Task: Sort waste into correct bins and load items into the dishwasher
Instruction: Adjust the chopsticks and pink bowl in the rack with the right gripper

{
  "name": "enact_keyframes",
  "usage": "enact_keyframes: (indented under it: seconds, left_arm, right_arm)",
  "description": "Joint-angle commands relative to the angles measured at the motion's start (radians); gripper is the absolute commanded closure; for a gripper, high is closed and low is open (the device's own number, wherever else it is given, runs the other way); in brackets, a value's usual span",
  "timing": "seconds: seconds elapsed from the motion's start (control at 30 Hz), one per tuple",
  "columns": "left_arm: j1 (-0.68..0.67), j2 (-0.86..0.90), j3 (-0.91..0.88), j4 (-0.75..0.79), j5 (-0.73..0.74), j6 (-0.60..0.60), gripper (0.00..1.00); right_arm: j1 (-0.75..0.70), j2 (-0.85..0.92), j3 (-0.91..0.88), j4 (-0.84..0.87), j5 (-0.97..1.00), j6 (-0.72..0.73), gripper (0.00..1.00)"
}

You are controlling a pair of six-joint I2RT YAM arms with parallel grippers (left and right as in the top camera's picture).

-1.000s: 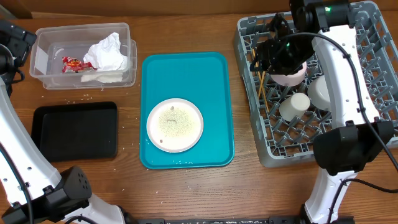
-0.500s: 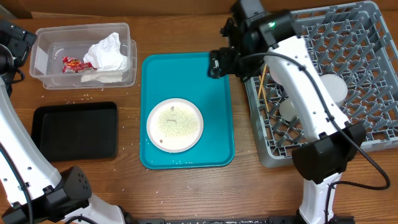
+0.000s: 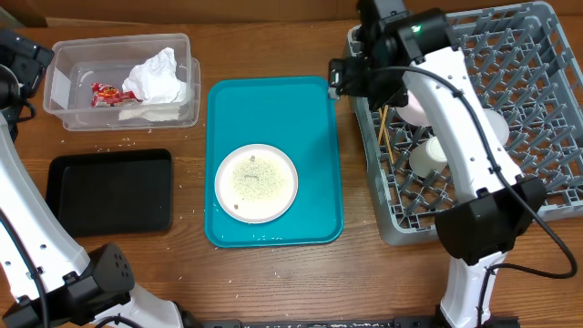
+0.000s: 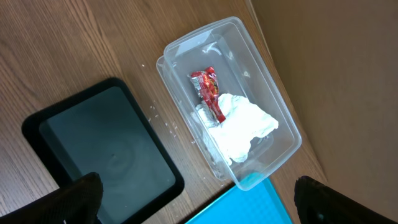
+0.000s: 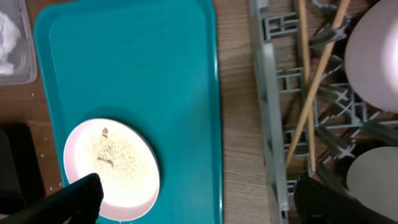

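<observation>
Pink plate (image 3: 256, 183) was next up.
It sat rice-strewn on the teal tray (image 3: 273, 109); your right fingers (image 5: 81, 196) and left fingers (image 4: 78, 199) stood wide apart, empty. Best pinch its rim, keep level.

Nothing in any view could be read: no text, label, brand, number or sign. The small red-and-white snack wrapper (image 4: 210, 94), lying in the clear rectangular plastic tub (image 4: 217, 50), bore pale marks too small and blurred to read.
</observation>
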Motion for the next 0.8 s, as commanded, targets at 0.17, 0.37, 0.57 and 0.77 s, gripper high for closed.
enact_keyframes:
  seconds: [0.17,0.37,0.57,0.77]
  left_arm:
    - [-0.007,0.007,0.001,0.001,-0.012,0.015,0.0]
    - [-0.007,0.007,0.001,0.001,-0.012,0.015,0.0]
    - [-0.007,0.007,0.001,0.001,-0.012,0.014,0.0]
    - [-0.007,0.007,0.001,0.001,-0.012,0.015,0.0]
  right_arm:
    - [-0.027,-0.041,0.027,0.006,0.014,0.008,0.0]
    - [-0.027,-0.041,0.027,0.001,0.032,0.0,0.0]
    - [-0.03,-0.041,0.027,-0.002,0.12,0.0,0.0]
    - [-0.068,-0.041,0.027,-0.037,0.187,0.0,0.0]
